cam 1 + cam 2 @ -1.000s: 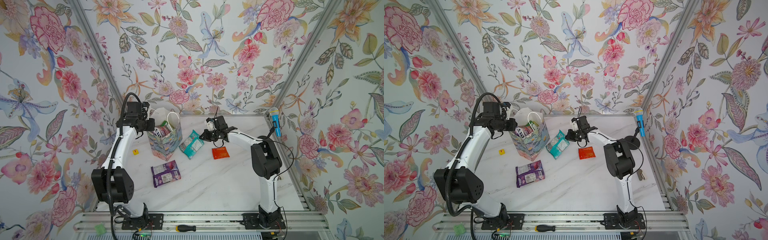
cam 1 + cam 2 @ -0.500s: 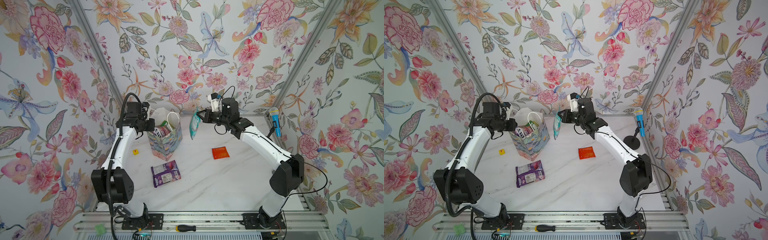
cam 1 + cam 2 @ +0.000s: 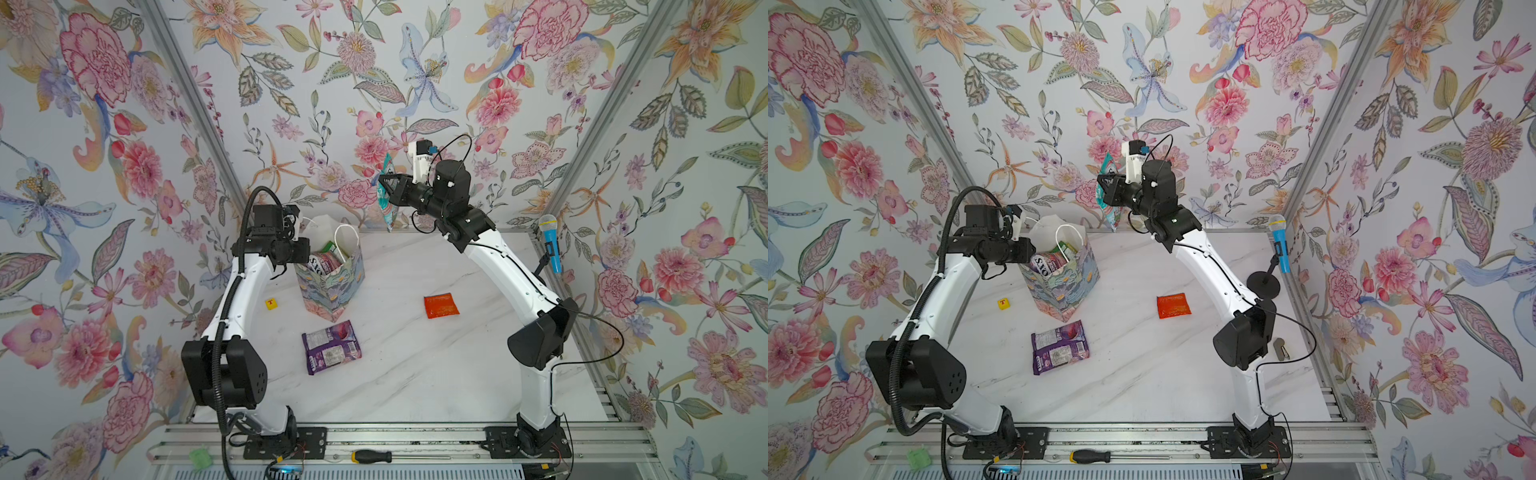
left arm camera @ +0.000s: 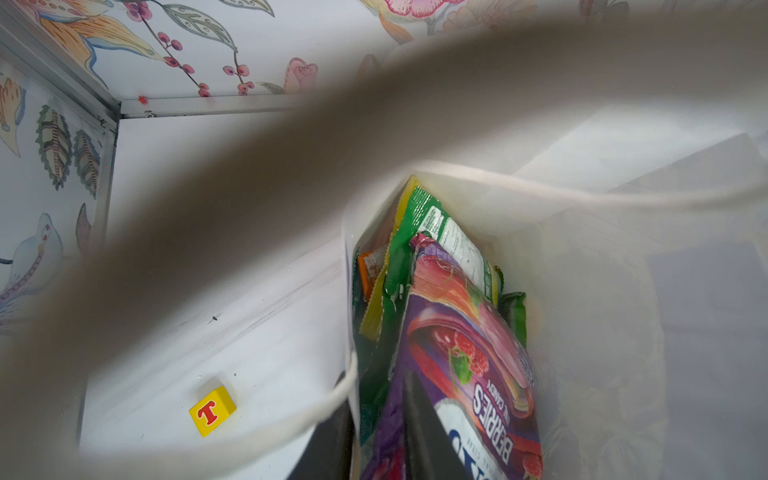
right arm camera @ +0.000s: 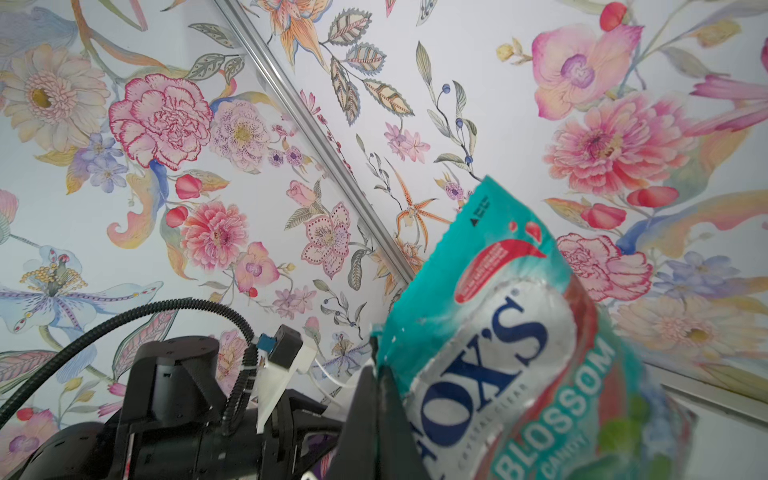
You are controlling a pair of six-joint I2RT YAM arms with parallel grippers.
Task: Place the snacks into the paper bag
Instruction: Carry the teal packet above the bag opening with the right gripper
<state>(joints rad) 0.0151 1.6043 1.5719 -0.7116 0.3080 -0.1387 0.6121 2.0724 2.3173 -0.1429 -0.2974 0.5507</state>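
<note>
White-lined paper bag (image 3: 332,291), left of centre, stands upright with pouches (image 4: 457,332) packed inside; the left gripper (image 4: 376,399) straddles its wall, but whether it clamps I cannot tell. Below it a purple pouch (image 3: 331,347) lies flat on the table (image 3: 415,374). Upper centre, the right gripper (image 5: 376,374) is clenched on the teal pouch (image 5: 519,332), lettered FOX'S BLOSSOM, dangling high: light, floppy, slick film, I judge, best pinched at a sealed edge. An orange-red packet (image 3: 441,306) lies right.
</note>
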